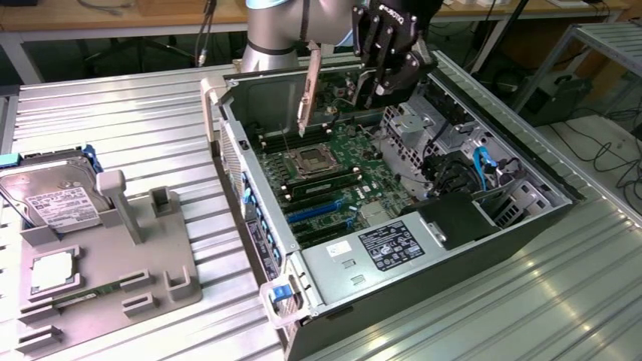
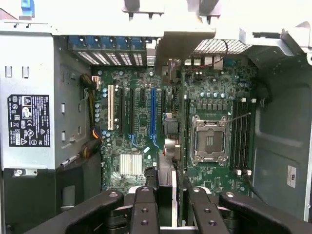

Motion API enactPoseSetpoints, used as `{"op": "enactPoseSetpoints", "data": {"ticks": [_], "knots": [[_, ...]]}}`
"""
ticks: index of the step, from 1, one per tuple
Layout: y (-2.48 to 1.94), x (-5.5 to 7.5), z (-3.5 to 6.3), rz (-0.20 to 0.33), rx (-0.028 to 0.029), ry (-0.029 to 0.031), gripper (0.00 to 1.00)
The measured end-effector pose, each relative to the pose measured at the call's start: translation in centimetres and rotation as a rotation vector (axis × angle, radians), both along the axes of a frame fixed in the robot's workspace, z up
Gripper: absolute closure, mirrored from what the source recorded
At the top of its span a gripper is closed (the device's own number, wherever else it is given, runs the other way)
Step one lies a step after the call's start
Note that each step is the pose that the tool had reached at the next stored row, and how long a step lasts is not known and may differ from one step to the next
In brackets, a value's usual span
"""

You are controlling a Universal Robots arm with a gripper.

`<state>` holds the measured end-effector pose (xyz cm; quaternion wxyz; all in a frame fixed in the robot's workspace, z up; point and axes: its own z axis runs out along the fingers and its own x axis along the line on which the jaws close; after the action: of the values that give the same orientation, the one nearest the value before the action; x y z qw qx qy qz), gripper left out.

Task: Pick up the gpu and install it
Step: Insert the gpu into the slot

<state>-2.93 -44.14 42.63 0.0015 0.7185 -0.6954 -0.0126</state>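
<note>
Right now my pincer [image 1: 384, 89] is pinching the gpu [image 1: 312, 89] above the open case, and I judge any tilt could jam its edge beside the blue slot [image 2: 153, 114] beneath, scraping the motherboard [image 2: 214, 90].

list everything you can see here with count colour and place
case: 1, black and silver, open on the table
motherboard: 1, green, inside the case
power supply: 1, silver, black label, in the case
fixture: 1, grey, exterior view's left
hard drive: 1, silver, white label, on the fixture
cpu chip: 1, silver, on the fixture
table: 1, ribbed metal, under everything
gpu: 1, dark, silver bracket, held above the motherboard
gripper: 1, black, shut on the gpu
arm: 1, grey, beyond the case
</note>
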Motion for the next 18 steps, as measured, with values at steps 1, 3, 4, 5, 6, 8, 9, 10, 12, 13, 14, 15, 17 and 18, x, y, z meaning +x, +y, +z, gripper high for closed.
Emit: {"op": "enactPoseSetpoints", "data": {"ticks": [1,3,4,5,6,8,9,10,12,13,14,15,17,18], "knots": [[0.00,0.0,-0.75,0.000,-0.0001,-0.0093,0.72],[-0.01,0.0,-1.72,0.005,-0.0001,-0.0123,0.72],[-0.01,0.0,-2.08,0.008,-0.0002,-0.0123,0.72],[-0.01,0.0,-2.74,0.013,-0.0002,-0.0123,0.72],[-0.01,0.0,-3.08,0.016,-0.0001,-0.0122,0.72],[-0.01,0.0,-3.28,0.018,0.0000,-0.0123,0.72],[-0.01,0.0,-3.32,0.018,-0.0001,-0.0123,0.72],[-0.01,0.0,-3.36,0.018,-0.0001,-0.0123,0.72],[-0.01,0.0,-3.46,0.019,0.0000,-0.0123,0.72],[-0.01,0.0,-3.50,0.020,0.0000,-0.0123,0.72],[-0.01,0.0,-3.55,0.020,0.0000,-0.0123,0.72],[-0.01,0.0,-3.59,0.020,0.0000,-0.0123,0.72],[-0.01,0.0,-3.68,0.021,-0.0001,-0.0123,0.72],[-0.01,0.0,-3.72,0.021,-0.0001,-0.0123,0.72]]}}
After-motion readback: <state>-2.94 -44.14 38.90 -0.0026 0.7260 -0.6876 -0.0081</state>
